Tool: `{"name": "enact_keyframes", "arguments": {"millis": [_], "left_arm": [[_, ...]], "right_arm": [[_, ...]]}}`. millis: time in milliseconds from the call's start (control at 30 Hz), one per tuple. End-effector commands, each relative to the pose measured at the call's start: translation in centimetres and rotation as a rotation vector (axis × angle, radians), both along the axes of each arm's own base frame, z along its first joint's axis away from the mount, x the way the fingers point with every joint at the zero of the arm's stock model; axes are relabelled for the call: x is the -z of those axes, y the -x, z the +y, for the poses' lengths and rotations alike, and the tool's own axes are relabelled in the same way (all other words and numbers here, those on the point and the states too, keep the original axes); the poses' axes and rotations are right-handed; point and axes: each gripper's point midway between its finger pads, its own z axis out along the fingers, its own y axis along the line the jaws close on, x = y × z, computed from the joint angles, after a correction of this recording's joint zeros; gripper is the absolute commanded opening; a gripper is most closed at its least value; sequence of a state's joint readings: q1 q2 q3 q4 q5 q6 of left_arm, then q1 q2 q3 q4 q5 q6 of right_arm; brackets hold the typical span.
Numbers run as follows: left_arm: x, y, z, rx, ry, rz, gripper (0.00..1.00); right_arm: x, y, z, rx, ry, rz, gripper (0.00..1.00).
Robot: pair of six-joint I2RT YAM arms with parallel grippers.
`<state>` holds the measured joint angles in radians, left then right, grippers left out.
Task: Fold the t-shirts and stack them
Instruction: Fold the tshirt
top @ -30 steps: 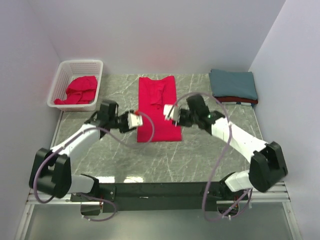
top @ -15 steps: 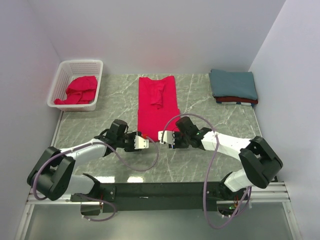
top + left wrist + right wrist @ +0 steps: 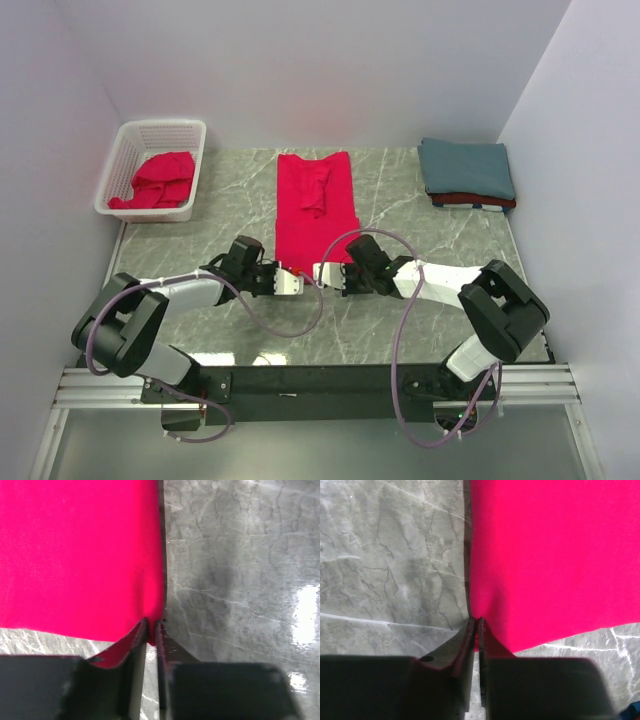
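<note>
Lying at centre of the table [image 3: 400, 320], one red t-shirt [image 3: 315, 215] is folded to a long strip; far right, a teal tee [image 3: 467, 165] tops a darker red one [image 3: 475, 201] in a stack [image 3: 468, 180] — two done, I judge; crumpled red tees [image 3: 160, 180] wait in the basket [image 3: 160, 124], far left. The left gripper [image 3: 151, 627] and right gripper [image 3: 475, 625] each clamp a near hem corner — cross-fold pending.

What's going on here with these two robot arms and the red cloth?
Two robot arms are folding t-shirts. The left gripper and the right gripper have each pinched a near corner of the red t-shirt, which lies flat as a long strip on the table. Crumpled red shirts wait in the white basket at the far left, and a folded stack, teal on top, sits at the far right.
</note>
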<state>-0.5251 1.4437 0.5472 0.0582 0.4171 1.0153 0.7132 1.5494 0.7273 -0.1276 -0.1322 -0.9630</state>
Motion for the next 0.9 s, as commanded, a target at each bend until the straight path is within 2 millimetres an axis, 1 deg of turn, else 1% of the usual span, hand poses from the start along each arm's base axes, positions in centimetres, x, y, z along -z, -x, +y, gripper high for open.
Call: {"name": "enact_keyframes", "arguments": {"millis": [0, 33, 67, 100, 133, 167, 200, 233, 267, 300, 333, 367, 400, 433, 467, 533, 600, 633, 667, 700, 733, 767, 800, 833, 867], "left_arm": [[-0.7, -0.9, -0.4, 0.002, -0.010, -0.015, 0.11], [-0.9, -1.0, -0.5, -0.003, -0.001, -0.008, 0.08], [-1.0, -0.8, -0.4, -0.012, 0.004, 0.015, 0.04], [-1.4, -0.8, -0.7, -0.013, 0.024, 0.019, 0.01], [-1.7, -0.8, -0.7, -0.016, 0.033, 0.030, 0.01], [-2.2, -0.9, -0.5, -0.024, 0.043, 0.035, 0.01], [-2.5, -0.9, -0.5, -0.026, 0.052, 0.045, 0.01], [-3.5, -1.2, -0.6, -0.025, 0.080, 0.037, 0.01], [-4.1, -1.4, -0.6, -0.028, 0.093, 0.034, 0.01], [-4.5, -1.6, -0.6, -0.027, 0.102, 0.038, 0.01], [-5.2, -1.8, -0.6, -0.034, 0.112, 0.040, 0.01], [-5.7, -2.0, -0.7, -0.040, 0.122, 0.040, 0.01], [-5.9, -2.0, -0.6, -0.043, 0.123, 0.050, 0.01], [-6.8, -2.4, -0.7, -0.042, 0.134, 0.036, 0.01], [-7.2, -2.5, -0.8, -0.040, 0.141, 0.033, 0.01], [-8.3, -2.9, -0.8, -0.048, 0.150, 0.018, 0.01], [-8.9, -2.9, -0.7, -0.047, 0.151, 0.016, 0.01], [-9.6, -2.9, -0.7, -0.047, 0.155, 0.004, 0.01], [-9.5, -2.3, -0.5, -0.042, 0.144, 0.022, 0.01], [-9.6, -1.9, -0.3, -0.035, 0.141, 0.025, 0.01], [-10.1, -1.0, -0.1, -0.020, 0.145, 0.012, 0.01], [-9.7, 0.1, 0.1, 0.002, 0.128, 0.024, 0.01], [-9.8, 0.8, 0.2, 0.019, 0.124, 0.018, 0.01], [-9.9, 2.4, 0.2, 0.047, 0.124, 0.004, 0.01], [-10.0, 3.3, 0.2, 0.060, 0.127, 0.005, 0.01]], "right_arm": [[0.0, -0.5, 0.0, 0.024, -0.007, -0.004, 0.08], [-0.2, -0.5, 0.1, 0.028, -0.012, 0.001, 0.01], [-1.0, -1.1, 0.3, 0.040, -0.028, -0.008, 0.00], [-1.3, -1.1, 0.2, 0.049, -0.033, 0.005, 0.00], [-1.8, -1.3, 0.2, 0.054, -0.042, 0.007, 0.00], [-2.7, -2.0, 0.2, 0.068, -0.061, -0.001, 0.00], [-3.4, -2.1, 0.0, 0.075, -0.067, 0.002, 0.00], [-3.8, -2.3, -0.1, 0.077, -0.079, 0.004, 0.00], [-4.8, -2.7, 0.0, 0.082, -0.095, -0.013, 0.00], [-5.1, -2.8, -0.4, 0.092, -0.096, -0.011, 0.00], [-5.9, -3.0, -0.7, 0.097, -0.105, -0.014, 0.00], [-6.4, -3.1, -0.5, 0.095, -0.115, -0.023, 0.00], [-6.8, -3.1, -0.7, 0.098, -0.118, -0.021, 0.00], [-7.2, -3.1, -0.7, 0.101, -0.124, -0.024, 0.00], [-8.2, -3.2, -0.5, 0.096, -0.139, -0.039, 0.00], [-8.8, -3.0, -0.6, 0.099, -0.145, -0.031, 0.00], [-10.0, -2.8, -0.6, 0.102, -0.156, -0.027, 0.00], [-10.4, -2.7, -0.6, 0.103, -0.160, -0.027, 0.00], [-11.2, -2.6, -0.5, 0.102, -0.172, -0.036, 0.00], [-11.3, -2.0, -0.9, 0.108, -0.165, -0.015, 0.00], [-11.6, -1.6, -0.9, 0.104, -0.168, -0.009, 0.00], [-12.4, -1.0, -0.8, 0.096, -0.184, -0.016, 0.00], [-12.3, 0.0, -1.0, 0.089, -0.180, 0.006, 0.00], [-12.4, 0.7, -1.0, 0.079, -0.181, 0.013, 0.00], [-12.7, 1.9, -0.9, 0.062, -0.191, 0.012, 0.00]]}}
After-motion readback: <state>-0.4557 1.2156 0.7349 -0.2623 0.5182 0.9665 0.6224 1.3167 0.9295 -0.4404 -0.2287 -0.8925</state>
